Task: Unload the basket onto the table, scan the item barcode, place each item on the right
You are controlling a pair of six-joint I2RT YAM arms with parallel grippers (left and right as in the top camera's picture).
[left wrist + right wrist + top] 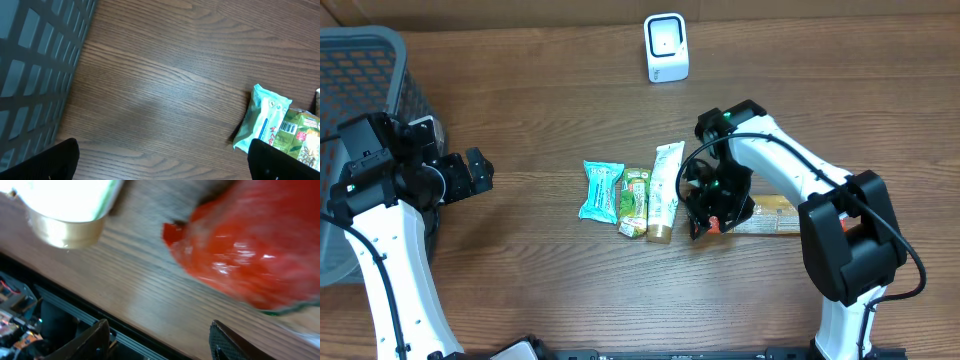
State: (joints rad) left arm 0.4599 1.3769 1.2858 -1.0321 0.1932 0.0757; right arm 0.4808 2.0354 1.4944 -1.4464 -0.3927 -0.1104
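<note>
Left arm [380, 250] rises by left edge of table [550, 300], wrist bent right. Left gripper [483, 172] points mostly down above table, jaws spread wide (fingertips [60, 162] sit at bottom corners of its wrist view). Right arm [800, 170] arches from near edge toward table middle. Right gripper [705, 215] points down, jaws parted.

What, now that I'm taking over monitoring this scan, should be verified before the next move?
1. Right gripper at the red packet, jaws apart: ok.
2. Red packet gripped: not ok, nothing between its jaws.
3. Barcode side of the red packet known: cannot tell.
4. Gold-capped tube clear of the red packet: ok, a gap shows.
5. Scanner unobstructed: ok.
6. Left gripper open, well left of the tube: ok.
</note>
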